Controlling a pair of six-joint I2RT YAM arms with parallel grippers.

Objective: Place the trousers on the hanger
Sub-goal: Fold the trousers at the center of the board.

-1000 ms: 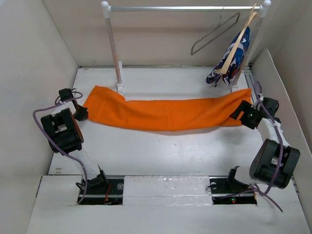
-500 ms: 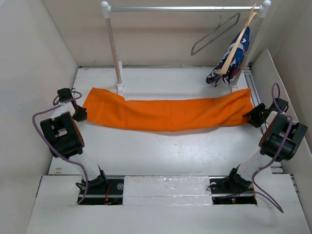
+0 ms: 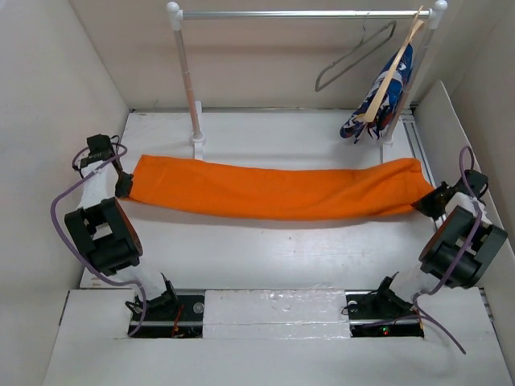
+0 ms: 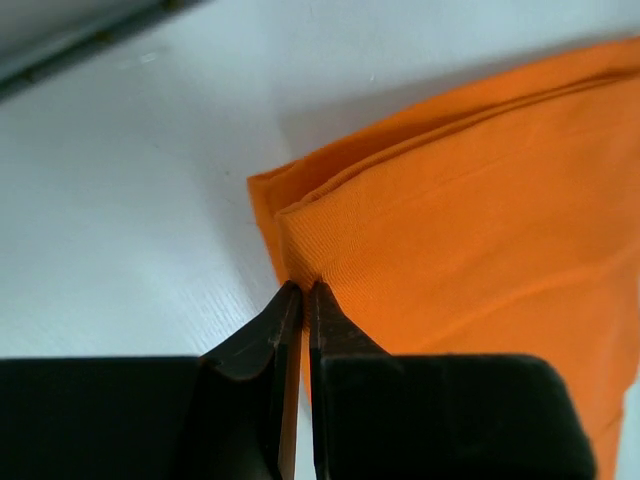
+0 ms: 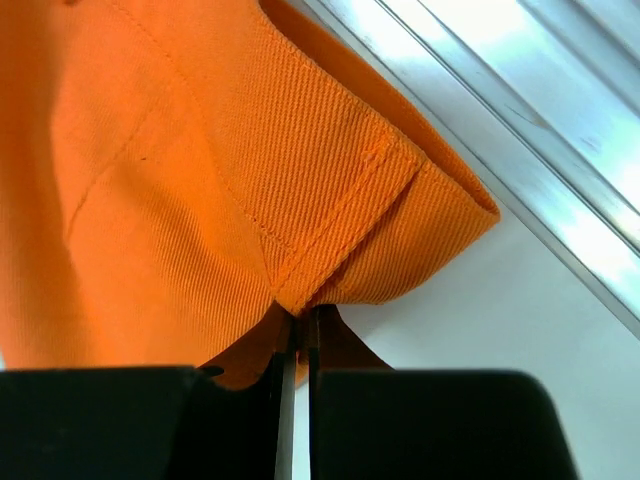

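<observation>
While the trousers (image 3: pixel 273 193) are held stretched as a long orange band across the tabletop (image 3: pixel 265 257), nothing of them has yet been brought to the hanger (image 3: pixel 352 58). At the left end, a corner of the folded cloth is pinched by the left tool (image 4: pixel 303 290), its fingers pressed together on the layered edge, as is shown plainly in the left wrist view. From there the cloth is spread rightward. Whether its middle is lifted clear of the tabletop cannot be told from above, though the shadow along its near edge suggests it may be raised. At the right end, a stitched hem corner is clamped by the right tool (image 5: pixel 300 318), likewise closed on the fabric. At the far right, the hanger is seen hooked on the rail (image 3: pixel 306 14), tilted and bare, just beside a wooden hanger (image 3: pixel 396 64) carrying a patterned garment (image 3: pixel 385 100). The grasp at both ends is judged done. Still left are the carrying of the trousers back to the rail and the draping over the hanger's bar, so most of the task is judged to remain.
</observation>
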